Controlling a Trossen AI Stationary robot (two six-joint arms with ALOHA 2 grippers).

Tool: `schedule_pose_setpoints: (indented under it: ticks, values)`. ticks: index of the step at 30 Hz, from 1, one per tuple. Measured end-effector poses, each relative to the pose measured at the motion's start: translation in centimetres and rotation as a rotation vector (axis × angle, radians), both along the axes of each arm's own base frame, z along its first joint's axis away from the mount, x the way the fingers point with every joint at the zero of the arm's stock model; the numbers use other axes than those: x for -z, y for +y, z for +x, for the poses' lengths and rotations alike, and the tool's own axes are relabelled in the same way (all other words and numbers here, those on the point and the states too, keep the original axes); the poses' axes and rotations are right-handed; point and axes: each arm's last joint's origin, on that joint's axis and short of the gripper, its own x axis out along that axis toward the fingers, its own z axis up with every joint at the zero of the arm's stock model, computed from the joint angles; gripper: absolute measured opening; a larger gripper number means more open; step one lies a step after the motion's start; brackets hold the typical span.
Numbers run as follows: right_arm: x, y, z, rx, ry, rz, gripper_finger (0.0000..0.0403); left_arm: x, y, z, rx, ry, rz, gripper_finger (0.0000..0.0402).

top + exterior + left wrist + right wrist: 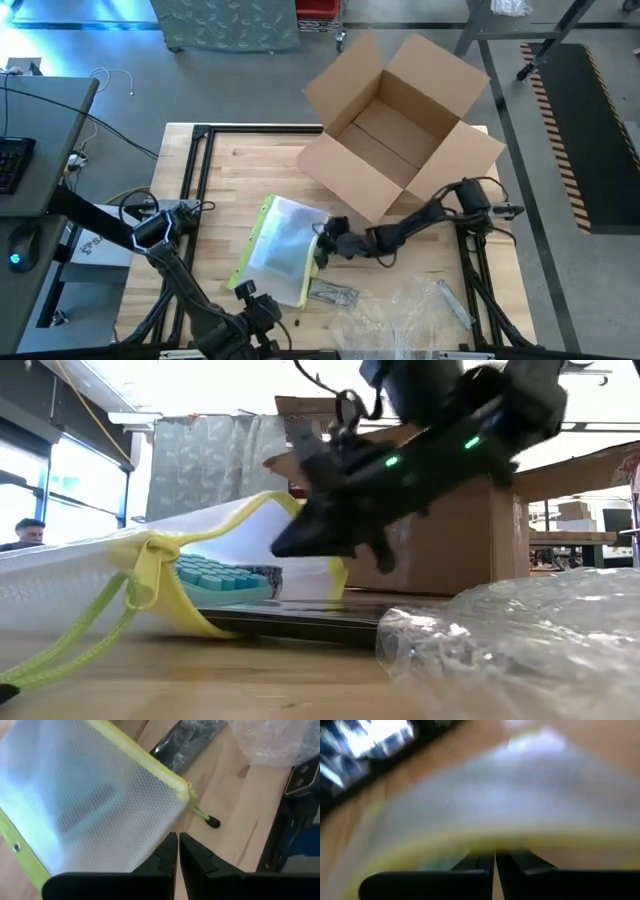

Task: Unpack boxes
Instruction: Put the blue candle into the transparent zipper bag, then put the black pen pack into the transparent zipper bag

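Note:
The brown cardboard box (400,120) stands open on its base at the table's far right, flaps spread. A clear mesh pouch with yellow edges (280,250) lies mid-table with a teal keyboard (225,575) inside. Its near corner is raised, and its zip cord (202,815) trails to the wood. My right gripper (322,245) is shut at the pouch's right side. In the low view it (285,545) points at the arched yellow mouth (270,500). My left gripper (177,840) is shut above the pouch's near end. My right gripper has its shut fingertips at the pouch's yellow edge (495,842), coming slanting down from the table's right. The blur hides how many layers lie between the fingers. The pouch's mouth arches up there and its underside stays on the table. My left gripper shows shut over the pouch's near edge (160,842); I cannot tell how high it is or whether it touches the mesh.
Crinkly clear film (400,310) lies at the near right, and in the low view it (520,640) bulks close to the camera. A dark flat item (335,293) and a silver strip (455,300) lie near it. A desk (60,120) stands left of the table. A person (25,532) shows far off.

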Motion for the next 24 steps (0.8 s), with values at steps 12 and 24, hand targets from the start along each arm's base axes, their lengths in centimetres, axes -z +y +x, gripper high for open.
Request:
schedule_pose_setpoints:
  ticks: [12, 24]
  values:
    - [-6.4, 11.6, -7.4, -0.539, 0.076, -0.053, 0.0001, -0.3, -1.5, -1.9, -0.057, -0.178, 0.003, 0.0000]
    - [-7.1, 15.6, -5.9, -0.671, 0.352, -0.204, 0.0165, -0.4, -1.3, -1.6, -0.068, -0.203, 0.017, 0.0000]
